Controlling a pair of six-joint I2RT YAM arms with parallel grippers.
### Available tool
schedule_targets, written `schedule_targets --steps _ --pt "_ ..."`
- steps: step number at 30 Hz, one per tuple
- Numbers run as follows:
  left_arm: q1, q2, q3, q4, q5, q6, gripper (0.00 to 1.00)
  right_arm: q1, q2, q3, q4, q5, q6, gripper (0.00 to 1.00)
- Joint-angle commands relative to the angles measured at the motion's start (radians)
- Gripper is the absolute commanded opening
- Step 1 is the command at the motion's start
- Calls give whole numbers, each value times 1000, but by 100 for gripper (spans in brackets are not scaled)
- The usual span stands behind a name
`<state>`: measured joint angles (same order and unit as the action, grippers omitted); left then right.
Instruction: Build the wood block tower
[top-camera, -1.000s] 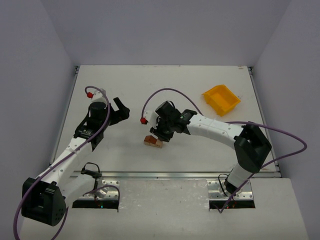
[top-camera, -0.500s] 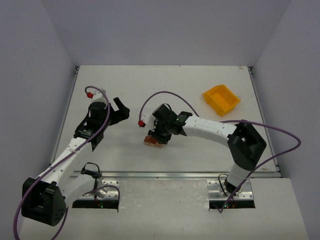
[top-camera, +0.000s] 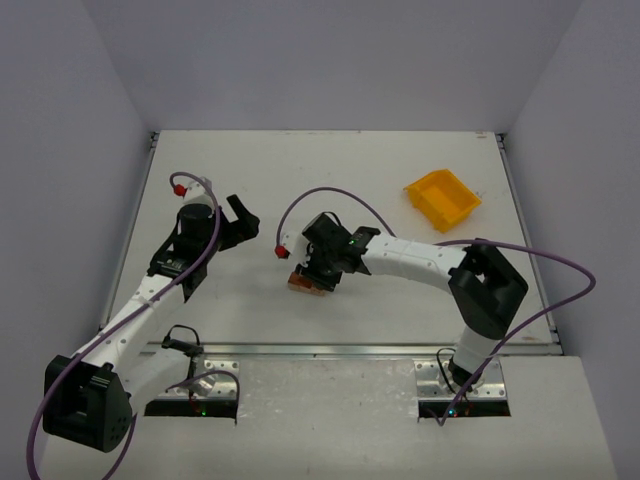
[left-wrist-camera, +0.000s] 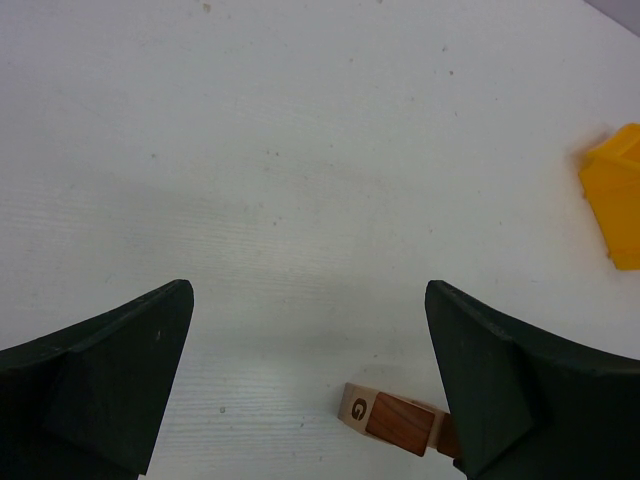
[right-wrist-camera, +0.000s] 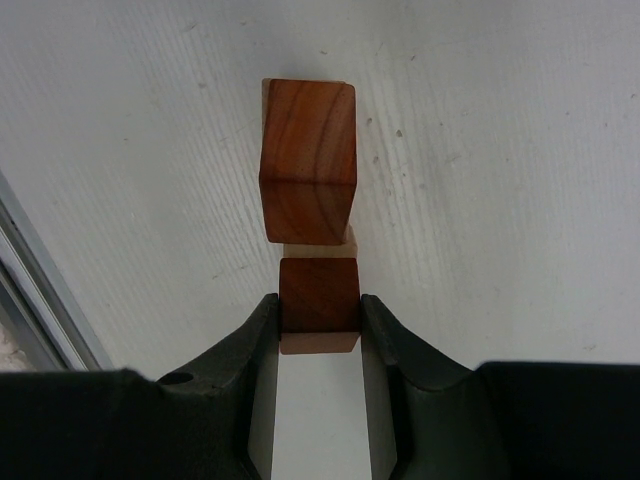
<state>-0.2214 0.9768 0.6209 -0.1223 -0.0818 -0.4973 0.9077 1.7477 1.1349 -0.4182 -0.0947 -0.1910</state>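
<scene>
Wood block tower (top-camera: 305, 284), of smooth-grained pale tan and reddish-brown pieces, is sited mid-way across the matte white table (top-camera: 400, 160); its nearest reddish-brown cube (right-wrist-camera: 319, 292) is clamped between the right gripper (right-wrist-camera: 318, 312) jaws, the left gripper (left-wrist-camera: 308, 300) being held wide and empty.

Table (top-camera: 330, 170): white, finely ribbed, with a few small dark specks.
Blocks (right-wrist-camera: 308, 165): reddish-brown faces with darker grain streaks, and pale tan faces; one tan face carries a brown letter G.
Bin (top-camera: 442, 199): bright yellow, plain.
Left arm (top-camera: 135, 305): white links, black joints.
Right arm (top-camera: 415, 256): white links, black joints.
Left fingers (left-wrist-camera: 110, 380): matte, very dark green-black.
Right fingers (right-wrist-camera: 250, 350): black.
Cables (top-camera: 322, 190): purple, with a small red piece near each wrist.
Walls (top-camera: 330, 60): pale lavender-grey, plain.
</scene>
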Motion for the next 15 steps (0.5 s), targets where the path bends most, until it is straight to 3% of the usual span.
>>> schedule_targets --steps 1,15 --pt "-1 -26 0 39 10 11 100 8 -5 -7 51 9 -18 30" --pt "-1 -30 -3 39 11 11 100 13 1 -6 51 1 -38 33"
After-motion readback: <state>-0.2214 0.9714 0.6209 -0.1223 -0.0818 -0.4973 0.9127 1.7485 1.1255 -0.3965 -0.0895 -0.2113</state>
